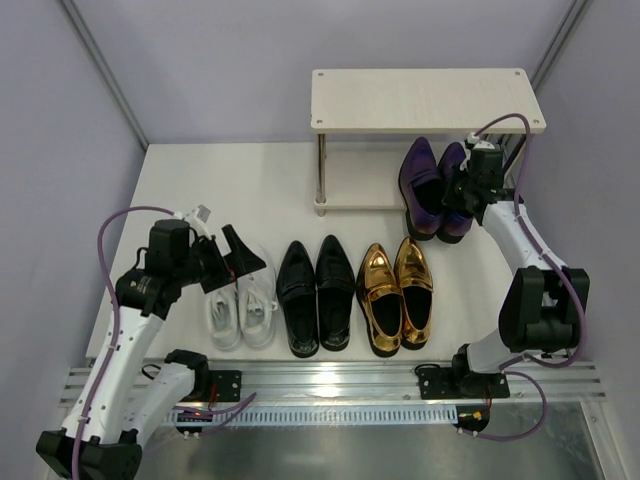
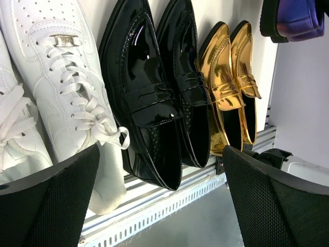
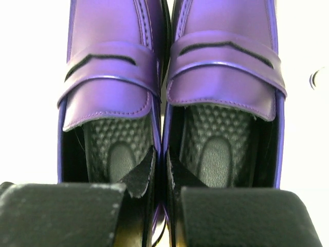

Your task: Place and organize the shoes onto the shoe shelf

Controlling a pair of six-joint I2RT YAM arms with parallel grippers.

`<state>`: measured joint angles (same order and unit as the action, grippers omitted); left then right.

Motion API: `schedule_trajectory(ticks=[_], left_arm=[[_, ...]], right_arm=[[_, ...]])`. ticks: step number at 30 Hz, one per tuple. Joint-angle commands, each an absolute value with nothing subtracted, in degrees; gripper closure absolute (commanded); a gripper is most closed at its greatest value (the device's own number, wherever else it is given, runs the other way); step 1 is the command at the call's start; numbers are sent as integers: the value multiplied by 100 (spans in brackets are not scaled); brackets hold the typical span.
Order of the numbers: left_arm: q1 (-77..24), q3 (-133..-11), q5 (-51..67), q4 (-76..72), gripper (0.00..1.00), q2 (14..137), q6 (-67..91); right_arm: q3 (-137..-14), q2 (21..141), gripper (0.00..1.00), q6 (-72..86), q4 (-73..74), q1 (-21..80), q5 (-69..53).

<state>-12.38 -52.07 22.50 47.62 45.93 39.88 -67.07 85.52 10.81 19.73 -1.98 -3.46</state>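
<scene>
The dark purple loafers (image 1: 425,185) lie side by side, toes toward the cream shoe shelf (image 1: 425,100), by its right front. My right gripper (image 1: 468,195) is shut on their touching inner walls at the heels, one finger inside each shoe (image 3: 165,206); the purple loafers (image 3: 113,77) fill that view. White sneakers (image 1: 240,310), black loafers (image 1: 315,295) and gold loafers (image 1: 397,295) stand in a row near the front. My left gripper (image 1: 235,262) is open and empty above the white sneakers (image 2: 61,87), with the black loafers (image 2: 154,92) and gold loafers (image 2: 231,98) beyond.
The shelf's top board is bare; its lower board (image 1: 360,180) is partly hidden under it. A metal rail (image 1: 340,380) runs along the table's near edge, close behind the shoes' heels. Grey walls enclose the table on the left, right and back.
</scene>
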Motion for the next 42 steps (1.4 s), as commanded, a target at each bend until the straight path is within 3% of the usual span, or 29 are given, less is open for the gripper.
schedule_trajectory(ticks=[1, 19, 36, 42], left_arm=[[-1266, -5195, 2145, 4746, 0, 4632, 3832], [-1266, -5229, 2224, 4570, 0, 5124, 3744], [-1266, -4983, 2268, 4447, 0, 4931, 3911], [-1257, -4896, 2259, 4517, 0, 4764, 3937]], right_arm=[[-7233, 8533, 96, 1020, 88, -202, -141], [-7840, 8938, 96, 545, -334, -202, 360], [-6067, 8482, 96, 756, -931, -202, 79], [-5424, 8253, 84, 940, -1204, -202, 79]])
